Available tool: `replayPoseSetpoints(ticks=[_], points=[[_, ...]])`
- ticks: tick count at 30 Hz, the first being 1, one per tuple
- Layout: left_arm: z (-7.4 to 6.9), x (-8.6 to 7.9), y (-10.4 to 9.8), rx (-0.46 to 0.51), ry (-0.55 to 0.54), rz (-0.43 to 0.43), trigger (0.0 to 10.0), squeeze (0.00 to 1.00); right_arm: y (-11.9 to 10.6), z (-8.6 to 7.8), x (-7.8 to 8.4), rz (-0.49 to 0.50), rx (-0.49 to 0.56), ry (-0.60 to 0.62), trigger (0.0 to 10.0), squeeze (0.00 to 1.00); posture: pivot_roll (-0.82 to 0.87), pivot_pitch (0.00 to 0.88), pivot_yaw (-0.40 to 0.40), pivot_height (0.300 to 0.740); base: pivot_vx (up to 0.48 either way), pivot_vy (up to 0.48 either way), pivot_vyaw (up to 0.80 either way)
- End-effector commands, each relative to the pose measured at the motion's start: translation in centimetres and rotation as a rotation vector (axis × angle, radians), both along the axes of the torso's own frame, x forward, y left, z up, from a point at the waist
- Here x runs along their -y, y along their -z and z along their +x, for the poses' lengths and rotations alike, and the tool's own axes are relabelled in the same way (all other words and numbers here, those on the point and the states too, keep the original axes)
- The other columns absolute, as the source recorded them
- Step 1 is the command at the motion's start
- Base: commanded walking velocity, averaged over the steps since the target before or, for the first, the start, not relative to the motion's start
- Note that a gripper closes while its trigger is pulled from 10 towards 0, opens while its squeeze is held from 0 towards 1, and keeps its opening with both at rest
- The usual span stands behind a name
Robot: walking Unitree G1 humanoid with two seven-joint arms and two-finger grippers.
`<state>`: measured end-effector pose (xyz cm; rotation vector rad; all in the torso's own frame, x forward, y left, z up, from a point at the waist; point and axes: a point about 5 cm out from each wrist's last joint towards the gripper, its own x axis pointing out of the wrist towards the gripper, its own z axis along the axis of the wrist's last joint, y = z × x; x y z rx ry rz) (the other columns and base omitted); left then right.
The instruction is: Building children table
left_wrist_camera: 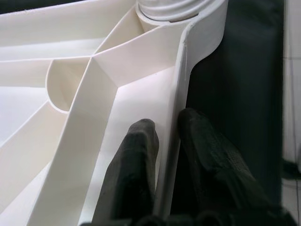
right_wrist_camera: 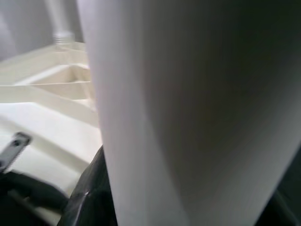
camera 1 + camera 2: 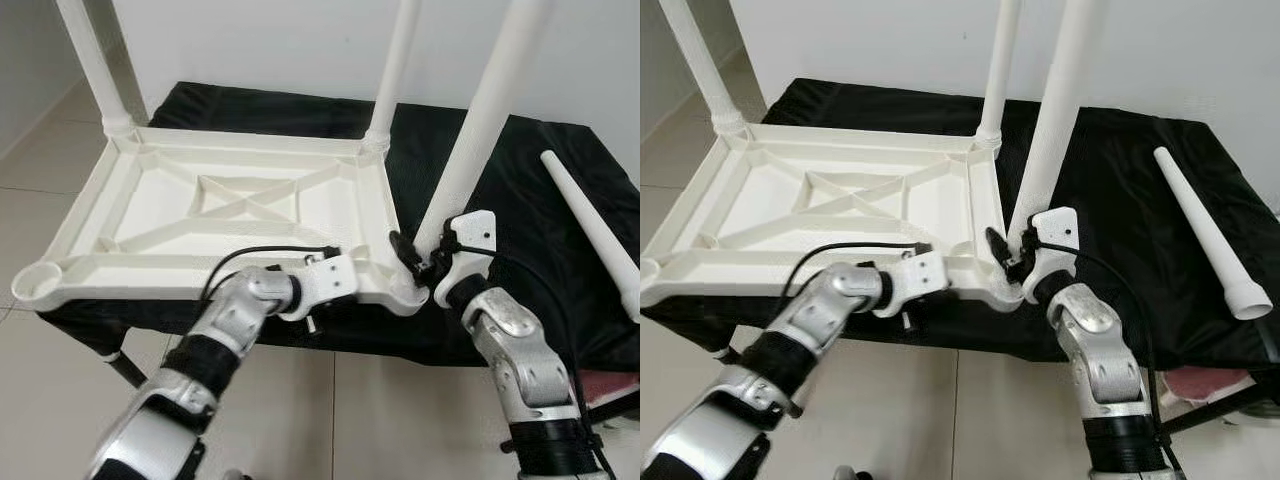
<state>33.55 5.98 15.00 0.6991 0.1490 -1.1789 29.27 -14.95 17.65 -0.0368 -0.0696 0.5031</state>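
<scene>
Lying upside down on a black cloth [image 3: 520, 190], the white plastic table top [image 3: 240, 215] shows its ribbed underside, with an X-shaped brace at the centre. Two legs already stand in the far corner sockets, one at about 11 o'clock [image 3: 95, 60] and one at about 1 o'clock [image 3: 393, 70]; both run out of the top of the picture, so their upper ends are cut off. The near corner socket at 8 o'clock [image 3: 40, 282] is an open ring.

The left gripper [image 1: 167, 141] pinches the near rim of the table top, one black finger [image 1: 134, 165] inside the wall and the other outside, closed narrowly on the thin plastic edge. From the head camera its fingers are hidden behind the white wrist housing, near 6 o'clock of the top.

The right gripper [image 3: 425, 262] sits at the near right corner, around 4 o'clock of the top, where a third leg [image 3: 480, 120] rises steeply and slightly tilted, its top also cut off. The wrist camera there is almost wholly blocked by the blurred white leg surface, with a dark finger at its side; the black fingers appear closed around the leg's base, though the contact itself is hard to make out.

A fourth leg [image 3: 595, 230] lies loose on the cloth at 3 o'clock, well apart from the top.
</scene>
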Motion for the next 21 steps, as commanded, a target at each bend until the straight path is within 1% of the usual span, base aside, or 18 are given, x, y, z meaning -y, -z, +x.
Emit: replayPoseSetpoints(ticks=[1, 3, 4, 7, 13, 14, 15, 20, 21], points=[[-0.1, -0.5, -0.8, 0.049, 0.021, 0.006, 10.0, 0.00, 6.7, -2.0, -0.9, 0.002, -0.363, -0.099, 10.0, 0.00, 0.00, 0.125, -0.008, 0.740, 0.000, 0.000, 0.00], [-0.2, -1.1, -0.8, 0.047, 0.028, 0.017, 10.0, 0.00, 6.6, -2.3, -1.2, 0.012, -0.362, -0.135, 10.0, 0.00, 0.00, 0.124, -0.009, 0.740, 0.000, 0.000, 0.00], [-0.2, -1.1, -0.8, 0.047, 0.028, 0.017, 10.0, 0.00, 6.6, -2.3, -1.2, 0.012, -0.362, -0.135, 10.0, 0.00, 0.00, 0.124, -0.009, 0.740, 0.000, 0.000, 0.00], [-0.3, -2.0, -0.6, 0.037, 0.018, 0.025, 10.0, 0.00, 6.5, -2.9, -1.7, -0.021, -0.344, -0.209, 10.0, 0.00, 0.00, 0.121, -0.014, 0.740, 0.000, 0.000, 0.00], [-0.5, -1.7, -0.5, 0.018, 0.010, -0.001, 10.0, 0.00, 6.7, -3.0, -1.8, -0.053, -0.339, -0.241, 10.0, 0.00, 0.00, 0.116, -0.017, 0.740, 0.000, 0.000, 0.00], [-0.7, -1.2, -0.5, 0.003, 0.012, -0.030, 10.0, 0.00, 7.1, -2.9, -1.7, -0.095, -0.340, -0.225, 10.0, 0.00, 0.00, 0.114, -0.016, 0.740, 0.000, 0.000, 0.00], [-0.8, -1.0, -0.5, -0.003, 0.012, -0.042, 10.0, 0.00, 7.2, -2.8, -1.8, -0.111, -0.341, -0.218, 10.0, 0.00, 0.00, 0.114, -0.015, 0.740, 0.000, 0.000, 0.00], [-0.8, -0.8, -0.5, -0.005, 0.014, -0.050, 10.0, 0.00, 7.4, -2.9, -1.9, -0.125, -0.345, -0.218, 10.0, 0.00, 0.00, 0.113, -0.013, 0.740, 0.000, 0.000, 0.00], [-0.9, -0.6, -0.5, -0.007, 0.016, -0.054, 10.0, 0.00, 7.4, -3.2, -2.2, -0.129, -0.338, -0.238, 10.0, 0.00, -0.01, 0.112, -0.011, 0.740, 0.000, 0.000, 0.00]])
